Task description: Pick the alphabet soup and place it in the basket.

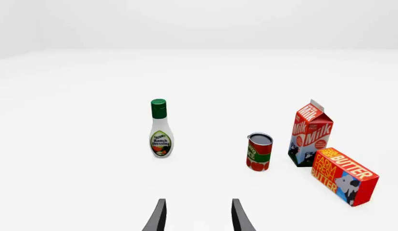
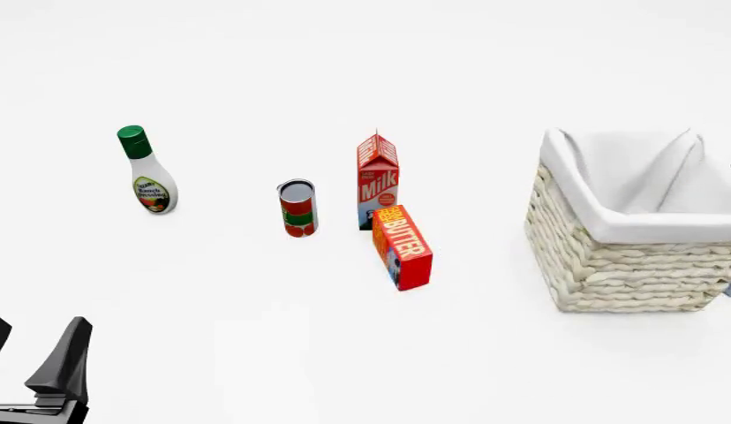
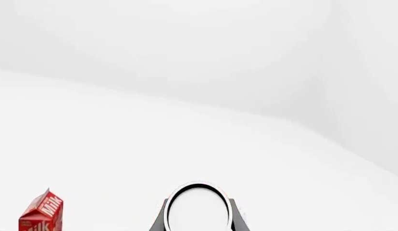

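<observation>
one bottle [image 2: 146, 171], one red-green can [image 2: 297, 208], one milk carton [image 2: 378, 179], one butter box [image 2: 403, 246], one basket [image 2: 630, 230] on the surface [image 2: 283, 336]. left fingers [image 1: 197, 219] spread, empty; right fingers [image 3: 157, 219] pinched the alphabet soup [image 3: 199, 208], held aloft.

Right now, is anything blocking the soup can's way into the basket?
Nothing visible does. The alphabet soup sits between the right gripper's fingers, out of the front view. The basket is open-topped, showing only its cloth lining; the milk carton and butter box stand well to its left.
</observation>
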Controlling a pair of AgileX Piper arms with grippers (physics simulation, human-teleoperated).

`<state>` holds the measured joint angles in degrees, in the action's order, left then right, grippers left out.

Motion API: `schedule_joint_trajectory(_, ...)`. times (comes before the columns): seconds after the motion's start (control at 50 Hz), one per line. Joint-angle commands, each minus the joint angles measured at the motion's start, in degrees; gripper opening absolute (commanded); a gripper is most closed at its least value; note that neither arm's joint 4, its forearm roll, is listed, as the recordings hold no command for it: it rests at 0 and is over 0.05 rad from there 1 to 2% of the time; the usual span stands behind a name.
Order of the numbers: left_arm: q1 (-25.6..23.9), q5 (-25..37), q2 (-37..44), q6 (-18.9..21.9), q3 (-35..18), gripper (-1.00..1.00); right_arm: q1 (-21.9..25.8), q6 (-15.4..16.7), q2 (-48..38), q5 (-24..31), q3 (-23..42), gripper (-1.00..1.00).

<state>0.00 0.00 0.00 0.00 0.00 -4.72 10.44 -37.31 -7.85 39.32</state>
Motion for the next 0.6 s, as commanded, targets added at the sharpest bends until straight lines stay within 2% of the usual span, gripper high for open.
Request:
schedule_joint_trajectory(0.02,0.00,0.00,0.00,0.00,0.00,1.00,-0.71,0.37,-7.29,-1.07,3.70,-1.00)
schedule_joint_trajectory(0.36,0.00,0.00,0.00,0.00,0.00,1.00,-0.45,3.99,-14.35,1.59,8.05,-1.00)
schedule_joint_trajectory(0.6,0.00,0.00,0.00,0.00,0.00,1.00,-2.34,4.56,-20.06,4.28,11.15,-1.00)
